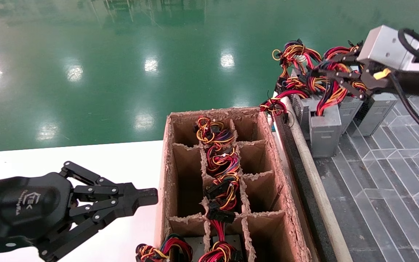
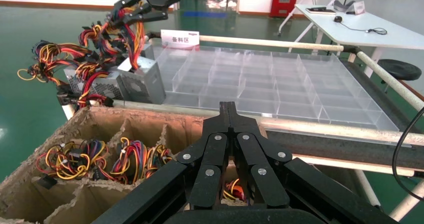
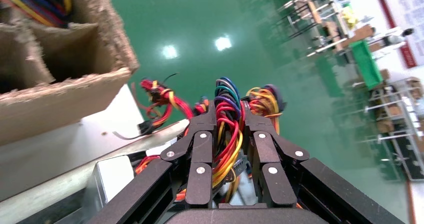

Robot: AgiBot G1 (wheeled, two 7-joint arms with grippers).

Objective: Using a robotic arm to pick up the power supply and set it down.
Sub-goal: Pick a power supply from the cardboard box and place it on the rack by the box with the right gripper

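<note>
My right pincer (image 1: 335, 78) is up at the far right over the clear tray (image 2: 280, 84), closed on the wires (image 3: 227, 134) of the power supply (image 1: 324, 129). In the right wrist view the red, yellow and blue strands run between its fingers (image 3: 200, 154). The supply stands among other grey boxes (image 1: 375, 112) at the tray's far corner; I think its base touches the tray, but I can't be sure. My left pincer (image 1: 136, 200) idles over the white table (image 1: 86, 160), tips pressed together and holding nothing, just left of the cardboard box (image 1: 286, 203) with wire bundles in its middle cells.
</note>
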